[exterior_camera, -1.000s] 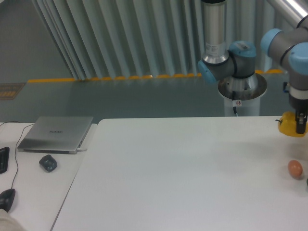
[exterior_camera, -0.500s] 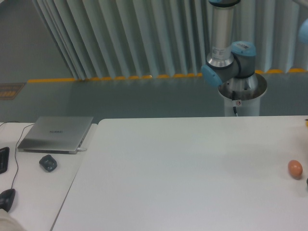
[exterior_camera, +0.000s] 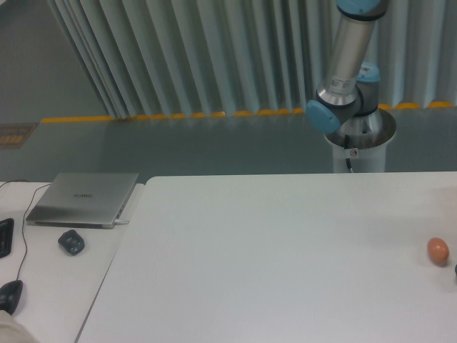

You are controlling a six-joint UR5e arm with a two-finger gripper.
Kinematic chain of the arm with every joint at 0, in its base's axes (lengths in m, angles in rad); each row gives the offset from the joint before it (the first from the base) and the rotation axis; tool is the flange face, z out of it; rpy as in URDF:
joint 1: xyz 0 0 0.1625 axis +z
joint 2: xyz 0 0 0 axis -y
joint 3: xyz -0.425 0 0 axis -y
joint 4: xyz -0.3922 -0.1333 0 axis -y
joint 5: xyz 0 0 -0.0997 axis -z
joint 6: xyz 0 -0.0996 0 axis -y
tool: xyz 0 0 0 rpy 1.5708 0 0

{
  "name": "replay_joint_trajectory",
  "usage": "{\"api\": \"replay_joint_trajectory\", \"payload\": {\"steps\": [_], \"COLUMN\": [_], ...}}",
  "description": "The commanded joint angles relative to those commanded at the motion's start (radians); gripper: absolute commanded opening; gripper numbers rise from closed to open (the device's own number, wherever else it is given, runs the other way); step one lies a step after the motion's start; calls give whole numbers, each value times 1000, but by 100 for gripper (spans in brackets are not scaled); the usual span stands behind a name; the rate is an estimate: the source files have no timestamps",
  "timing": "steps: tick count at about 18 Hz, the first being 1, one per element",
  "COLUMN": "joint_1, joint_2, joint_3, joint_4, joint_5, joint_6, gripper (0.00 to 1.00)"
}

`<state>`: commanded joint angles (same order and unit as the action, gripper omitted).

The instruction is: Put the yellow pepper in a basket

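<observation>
The yellow pepper is out of view, and no basket shows either. My gripper is also outside the frame. Only the arm's lower links point(exterior_camera: 348, 68) and its base point(exterior_camera: 359, 132) are visible at the back right, behind the white table point(exterior_camera: 271, 264).
A small orange-brown egg point(exterior_camera: 438, 250) lies near the table's right edge, with a dark object point(exterior_camera: 455, 270) just showing at the frame border below it. On the left desk sit a closed laptop point(exterior_camera: 84, 198), a small dark device point(exterior_camera: 71, 241) and a mouse point(exterior_camera: 10, 294).
One second ago my gripper held the yellow pepper at the right edge above the table. It has since moved out of frame to the right, and the arm's upper link has swung rightward.
</observation>
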<state>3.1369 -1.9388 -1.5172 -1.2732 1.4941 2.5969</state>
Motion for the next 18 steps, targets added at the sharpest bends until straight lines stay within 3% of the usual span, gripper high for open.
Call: {"api": "replay_joint_trajectory", "payload": {"steps": [10, 11, 12, 13, 16, 18], "joint_1": [23, 23, 23, 23, 19, -3], "joint_2": [-14, -12, -11, -9, 6, 32], "joint_3": [20, 20, 20, 20, 23, 40], "joint_4": [-5, -5, -6, -8, -11, -53], "joint_5": [-17, -20, -28, -41, -69, -71], "joint_6": [28, 26, 25, 19, -30, -113], "gripper": [46, 56, 88, 100, 100, 100]}}
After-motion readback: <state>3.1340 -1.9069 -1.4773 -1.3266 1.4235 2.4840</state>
